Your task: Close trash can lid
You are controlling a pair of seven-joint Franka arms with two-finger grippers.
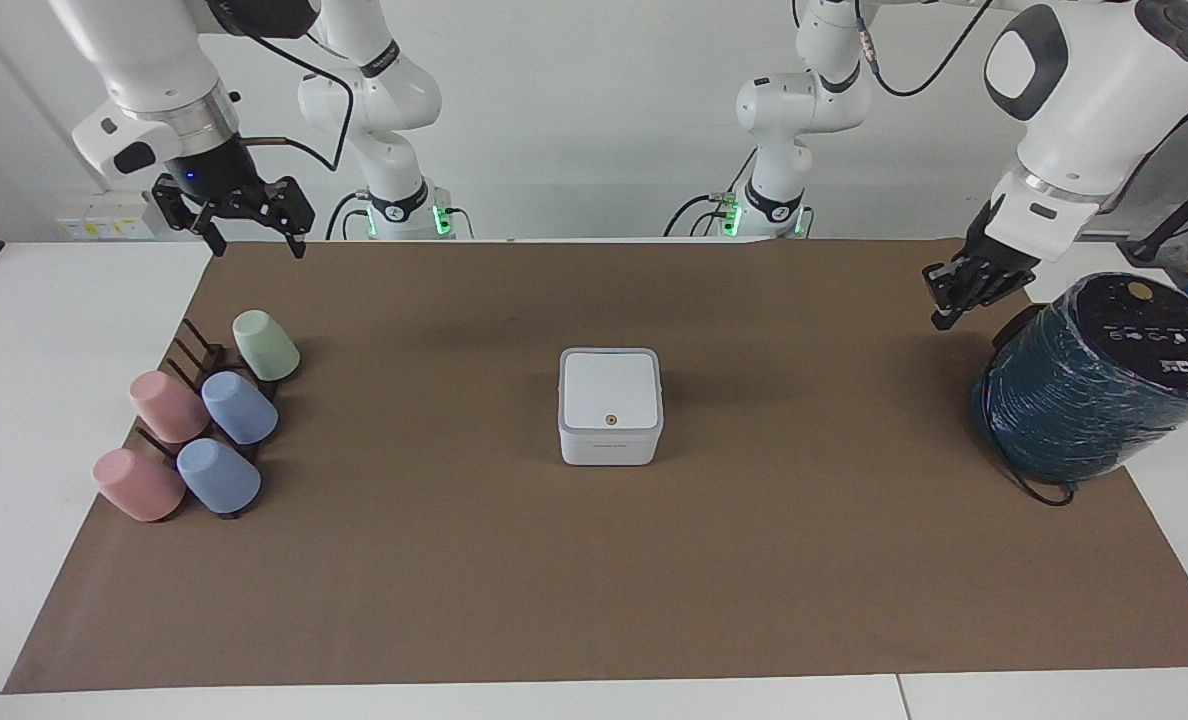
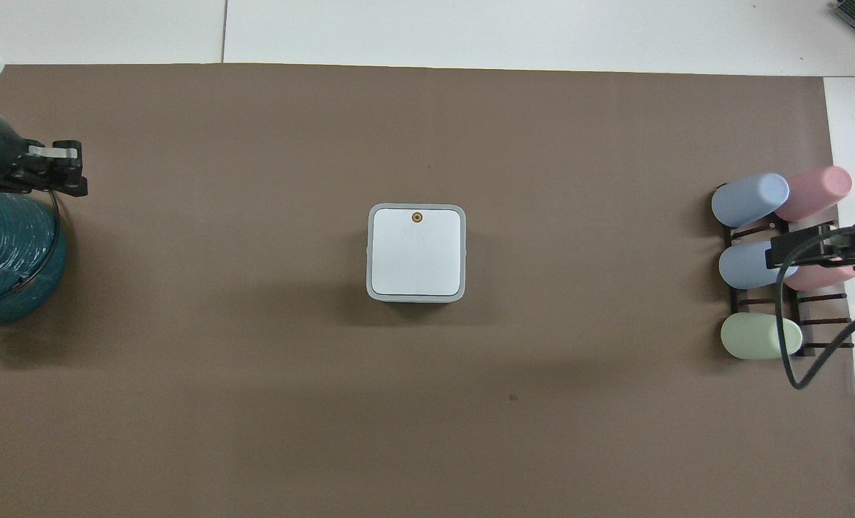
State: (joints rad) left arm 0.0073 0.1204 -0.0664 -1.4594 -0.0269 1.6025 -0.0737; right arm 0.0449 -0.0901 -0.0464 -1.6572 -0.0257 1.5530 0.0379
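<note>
The white square trash can [image 1: 609,448] stands in the middle of the brown mat. Its lid [image 1: 609,388] lies flat and closed on top, with the orange dot showing at the edge farthest from the robots; from overhead the lid [image 2: 417,255] sits flush inside the can's grey rim [image 2: 371,252]. My left gripper [image 1: 942,312] hangs shut and holding nothing over the mat's edge at the left arm's end, next to the teal cylinder, well away from the can; it also shows overhead [image 2: 75,180]. My right gripper [image 1: 257,243] waits open in the air above the cup rack's end of the mat.
A large dark teal wrapped cylinder [image 1: 1094,385] stands at the left arm's end of the table. At the right arm's end, a dark rack [image 1: 194,350] holds several pastel cups [image 1: 239,407] upside down on its pegs. The brown mat [image 1: 594,580] covers most of the table.
</note>
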